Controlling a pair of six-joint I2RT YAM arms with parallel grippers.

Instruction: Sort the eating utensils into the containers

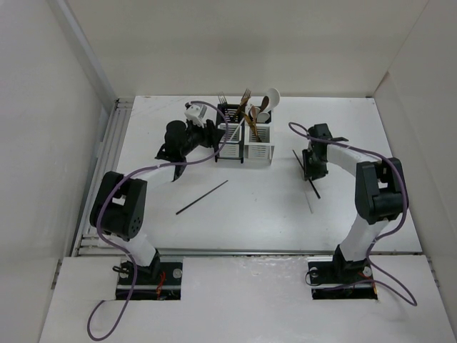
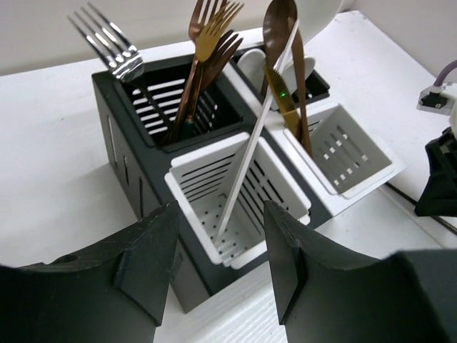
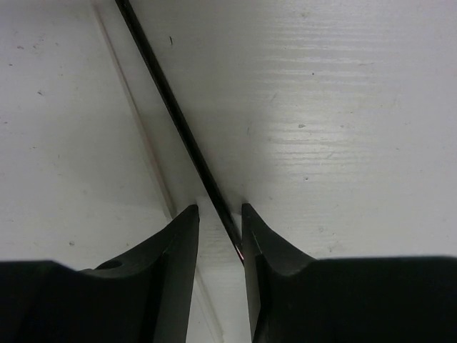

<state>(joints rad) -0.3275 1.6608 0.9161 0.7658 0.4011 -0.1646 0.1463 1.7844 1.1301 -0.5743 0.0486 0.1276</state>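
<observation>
The black holder (image 2: pixel 118 136) holds a silver fork (image 2: pixel 114 53) and copper forks (image 2: pixel 211 36). A white chopstick (image 2: pixel 250 150) leans in its white front compartment (image 2: pixel 187 207). The white holder (image 2: pixel 357 150) beside it holds a copper knife (image 2: pixel 285 100), a brown spoon (image 2: pixel 278 21) and a white spoon (image 2: pixel 321 14). My left gripper (image 2: pixel 221 214) is open and empty, just left of the holders (image 1: pixel 243 139). My right gripper (image 3: pixel 220 214) is low over the table, jaws narrowly open around a black chopstick (image 3: pixel 178 121) that touches the right finger. A white chopstick (image 3: pixel 132 107) lies beside it.
Another black chopstick (image 1: pixel 202 197) lies on the table between the arms, left of centre. White walls enclose the table (image 1: pixel 271 229) on three sides. The right arm (image 1: pixel 371 186) shows at the right edge of the left wrist view.
</observation>
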